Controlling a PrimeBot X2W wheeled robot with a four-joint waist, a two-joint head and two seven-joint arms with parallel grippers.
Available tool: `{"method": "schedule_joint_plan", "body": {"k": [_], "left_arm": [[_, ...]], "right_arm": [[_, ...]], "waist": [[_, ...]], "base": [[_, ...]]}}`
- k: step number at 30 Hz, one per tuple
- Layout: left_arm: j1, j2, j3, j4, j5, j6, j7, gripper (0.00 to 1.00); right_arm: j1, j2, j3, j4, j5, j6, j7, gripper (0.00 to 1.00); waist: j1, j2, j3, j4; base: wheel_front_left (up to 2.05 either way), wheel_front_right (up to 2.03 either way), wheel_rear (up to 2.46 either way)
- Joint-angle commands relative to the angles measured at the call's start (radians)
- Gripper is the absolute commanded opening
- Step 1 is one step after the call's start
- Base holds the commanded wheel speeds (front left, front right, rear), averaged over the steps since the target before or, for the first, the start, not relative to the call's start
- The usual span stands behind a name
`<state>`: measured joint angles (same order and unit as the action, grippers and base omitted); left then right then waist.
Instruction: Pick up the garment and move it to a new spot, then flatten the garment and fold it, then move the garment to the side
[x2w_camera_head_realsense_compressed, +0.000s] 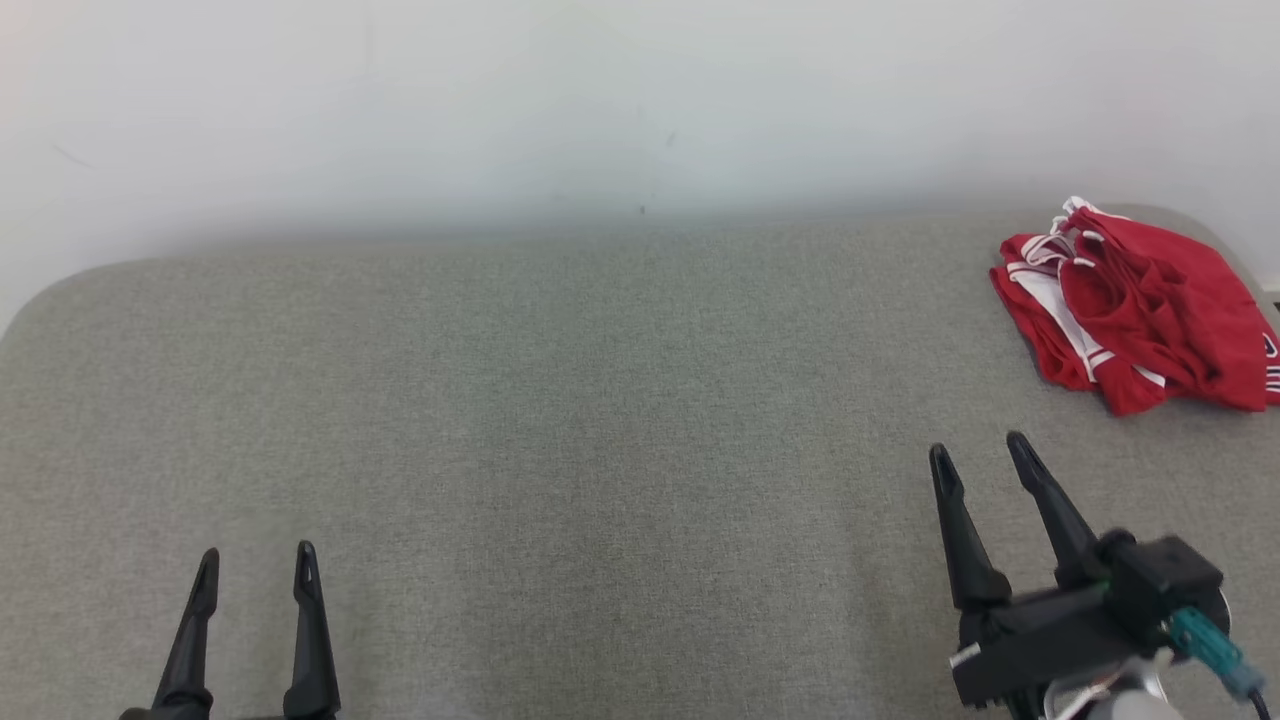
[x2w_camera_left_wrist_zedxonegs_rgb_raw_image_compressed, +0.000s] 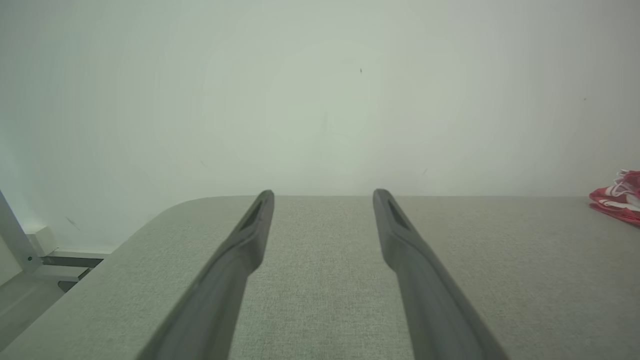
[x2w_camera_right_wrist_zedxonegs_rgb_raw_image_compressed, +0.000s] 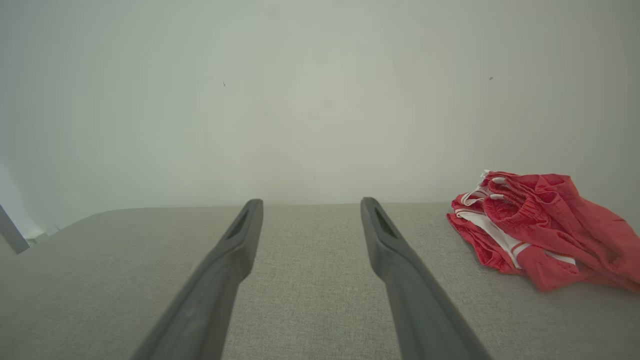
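The garment (x2w_camera_head_realsense_compressed: 1135, 305) is red with white trim and lies crumpled at the far right of the grey fabric table (x2w_camera_head_realsense_compressed: 560, 400). It also sits right of my fingers in the right wrist view (x2w_camera_right_wrist_zedxonegs_rgb_raw_image_compressed: 542, 227), and a corner of the garment (x2w_camera_left_wrist_zedxonegs_rgb_raw_image_compressed: 620, 197) peeks in at the left wrist view's right edge. My right gripper (x2w_camera_head_realsense_compressed: 980, 450) is open, below and left of the cloth, apart from it. At the lower left my left gripper (x2w_camera_head_realsense_compressed: 257, 558) stands open with nothing between its fingers.
A white wall (x2w_camera_head_realsense_compressed: 600, 100) rises right behind the table's far edge. The table's rounded left corner (x2w_camera_left_wrist_zedxonegs_rgb_raw_image_compressed: 165, 210) drops off toward a pale metal frame (x2w_camera_left_wrist_zedxonegs_rgb_raw_image_compressed: 30, 255) on the floor.
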<state>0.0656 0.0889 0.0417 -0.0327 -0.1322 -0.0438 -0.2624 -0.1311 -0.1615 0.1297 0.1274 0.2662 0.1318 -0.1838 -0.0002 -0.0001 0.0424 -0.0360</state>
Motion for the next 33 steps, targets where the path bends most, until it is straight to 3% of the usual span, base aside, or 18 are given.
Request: {"method": "schedule_joint_plan", "body": {"k": [1,12,33], "left_arm": [[0.017,-0.002,0.004,0.008,-0.009,0.001,-0.003,1.0],[0.044,-0.007,0.021,0.039,-0.028,0.003,-0.003,1.0],[0.061,-0.004,0.003,0.082,-0.037,0.003,-0.003,1.0]], "right_arm": [[0.046,0.013,-0.016,-0.028,-0.015,-0.003,-0.001,1.0],[0.202,0.074,-0.061,-0.105,-0.028,-0.003,-0.003,1.0],[0.232,0.105,-0.057,-0.109,-0.044,-0.003,0.006,1.0]], "waist": [[0.0002,0.0001,-0.017,0.012],[0.0002,0.0001,-0.054,0.017],[0.0002,0.0001,-0.07,0.024]], "base": [[0.0,0.0,0.0],[0.0,0.0,0.0],[0.0,0.0,0.0]]}}
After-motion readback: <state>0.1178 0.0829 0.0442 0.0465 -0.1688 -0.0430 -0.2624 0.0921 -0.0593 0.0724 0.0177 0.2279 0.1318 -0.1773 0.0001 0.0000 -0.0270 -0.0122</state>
